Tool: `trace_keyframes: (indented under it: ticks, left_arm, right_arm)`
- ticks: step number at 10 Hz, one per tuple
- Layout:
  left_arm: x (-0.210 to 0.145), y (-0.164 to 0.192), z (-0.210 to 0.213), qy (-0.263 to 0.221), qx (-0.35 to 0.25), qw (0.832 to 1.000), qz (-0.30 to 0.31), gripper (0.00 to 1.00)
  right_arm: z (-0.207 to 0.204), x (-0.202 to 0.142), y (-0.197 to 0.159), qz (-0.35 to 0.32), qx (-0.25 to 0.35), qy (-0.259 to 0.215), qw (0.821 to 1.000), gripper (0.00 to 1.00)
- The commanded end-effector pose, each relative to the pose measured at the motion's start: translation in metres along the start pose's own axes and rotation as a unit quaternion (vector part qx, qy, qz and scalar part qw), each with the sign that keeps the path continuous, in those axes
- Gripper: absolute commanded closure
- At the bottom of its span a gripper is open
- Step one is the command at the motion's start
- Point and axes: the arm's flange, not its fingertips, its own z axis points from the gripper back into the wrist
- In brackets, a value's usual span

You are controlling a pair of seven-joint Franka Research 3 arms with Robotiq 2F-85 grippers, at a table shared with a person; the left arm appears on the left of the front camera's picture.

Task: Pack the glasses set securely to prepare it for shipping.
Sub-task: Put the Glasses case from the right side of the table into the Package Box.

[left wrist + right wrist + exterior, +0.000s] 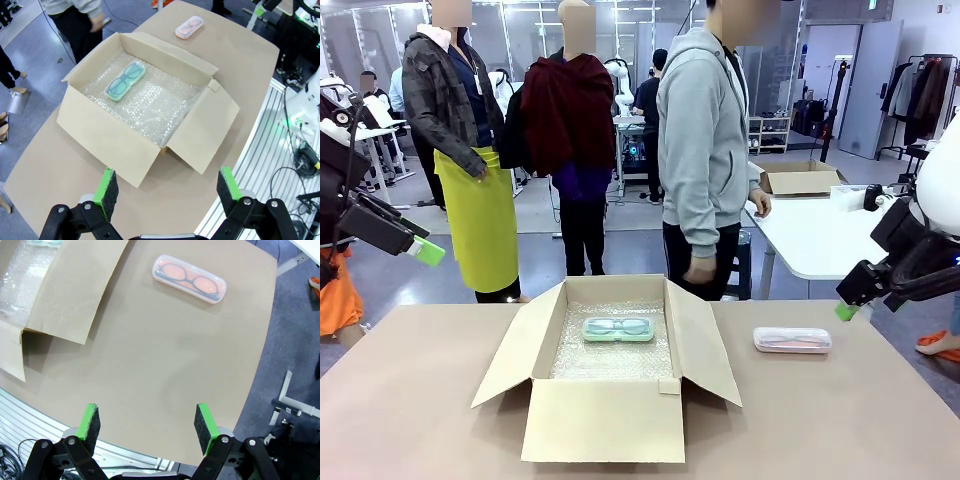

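Sitting in the bubble-lined box point(605, 420), the green case point(618, 328) is packed; the pink case point(792, 340) lies out on the table point(420, 400), while left gripper point(166, 175) and right gripper point(147, 410) gape empty.

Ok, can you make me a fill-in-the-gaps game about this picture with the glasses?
1. The glasses case inside the cardboard box is mint ____.
2. The pinkish case lies outside the box, on the ____.
3. The box is lined with ____ wrap.
4. The left end effector and right end effector are both open and hold ____.
Missing words: green, table, bubble, nothing.
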Motion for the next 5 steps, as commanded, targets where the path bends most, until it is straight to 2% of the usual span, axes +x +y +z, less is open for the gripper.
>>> trace_keyframes:
  ticks: [1, 5]
  left_arm:
    - [-0.0004, -0.0001, 0.0010, -0.002, -0.002, 1.000, -0.002, 0.00]
    - [-0.0004, -0.0001, 0.0010, -0.002, -0.002, 1.000, -0.002, 0.00]
  right_arm:
    - [0.0001, -0.0009, -0.0010, 0.001, 0.000, 0.004, 1.000, 0.05]
    - [0.0001, -0.0009, -0.0010, 0.001, 0.000, 0.004, 1.000, 0.05]
